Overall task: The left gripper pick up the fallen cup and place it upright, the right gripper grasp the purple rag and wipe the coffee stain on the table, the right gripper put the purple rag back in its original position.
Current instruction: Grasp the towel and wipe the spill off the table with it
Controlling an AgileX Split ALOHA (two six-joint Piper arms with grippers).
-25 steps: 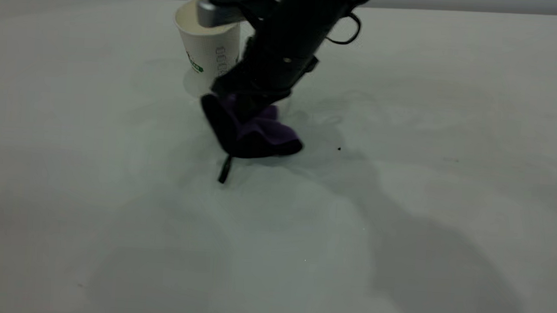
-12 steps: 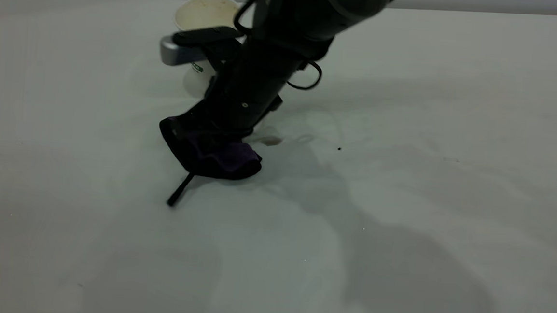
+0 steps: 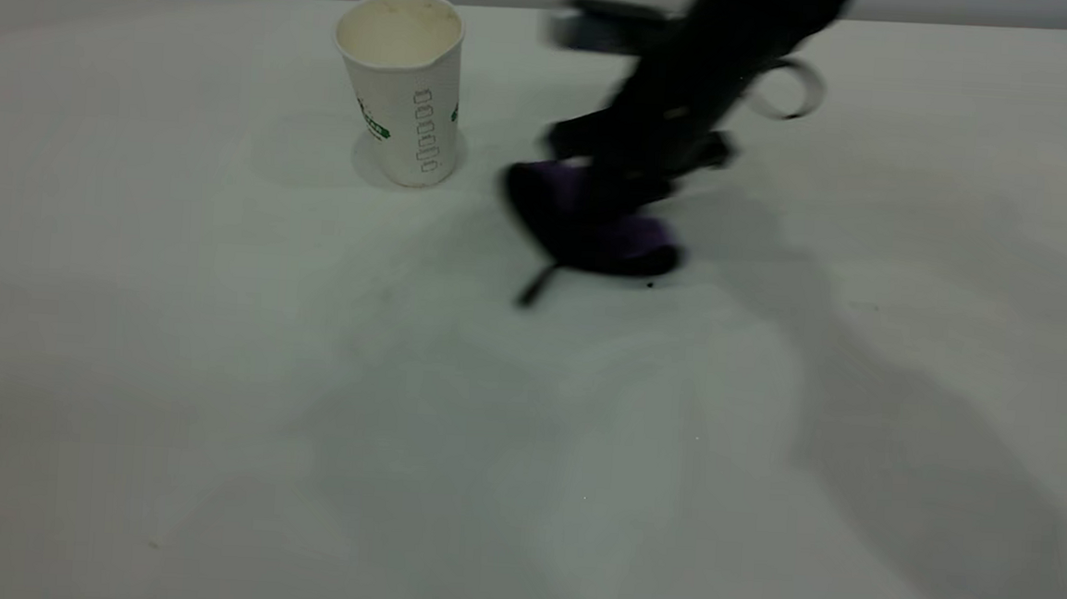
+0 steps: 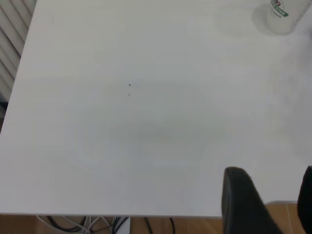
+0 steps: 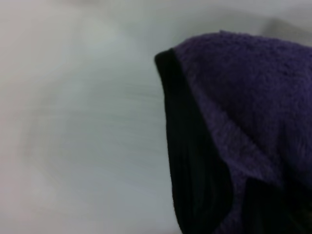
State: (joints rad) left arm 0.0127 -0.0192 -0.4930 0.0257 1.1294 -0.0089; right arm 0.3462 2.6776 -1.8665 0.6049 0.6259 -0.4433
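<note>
At the upper left of the exterior frame you have the white ribbed paper cup (image 3: 402,83) with green print standing upright on the plain white-grey desk (image 3: 213,391), mouth up, apart from everything else. Your left gripper (image 4: 265,200) shows only in its own wrist view, at the lower right above the desk edge, its dark fingers (image 4: 241,200) spread with nothing between them. Right of the cup, in the upper middle of the exterior frame, your black right gripper (image 3: 614,189) is clenched on the dark purple terry rag (image 3: 593,234), which is pressed onto the desk, its thin black loop tail (image 3: 536,288) trailing lower left. A tiny black speck (image 3: 650,285) lies just beside the rag.
</note>
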